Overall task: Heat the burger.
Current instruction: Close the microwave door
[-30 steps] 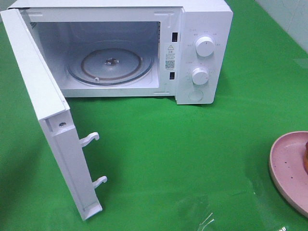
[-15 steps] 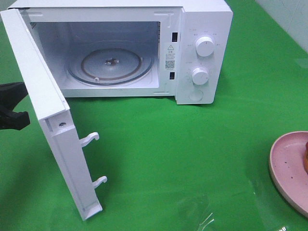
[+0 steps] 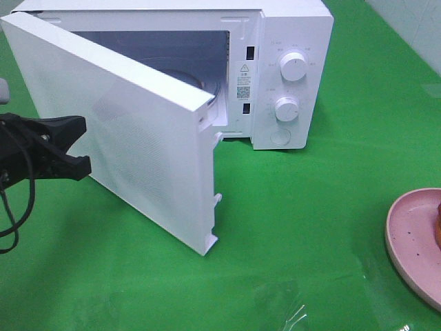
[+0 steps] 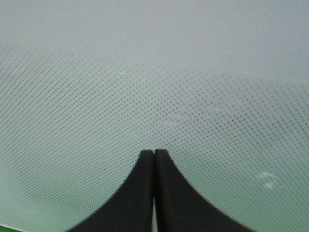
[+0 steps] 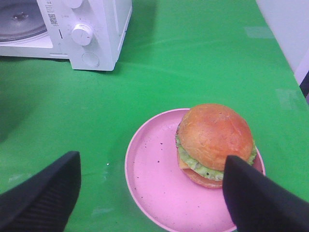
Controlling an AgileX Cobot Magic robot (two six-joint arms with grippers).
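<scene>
The glossy golden-brown burger with green lettuce sits on a speckled round pink plate on the green bench. Right fingers stand wide apart, empty; left fingers press closed against the white microwave's dotted door.

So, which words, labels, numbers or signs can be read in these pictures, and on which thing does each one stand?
No text can be read with certainty.
Sticker on the microwave front frame: a warning triangle and a QR code show; its print is too small.
Markings around the upper knob and lower knob: too faint and small.
QR label on the control panel, right wrist view: blurred.
Burger, pink plate, microwave door: no text.
</scene>
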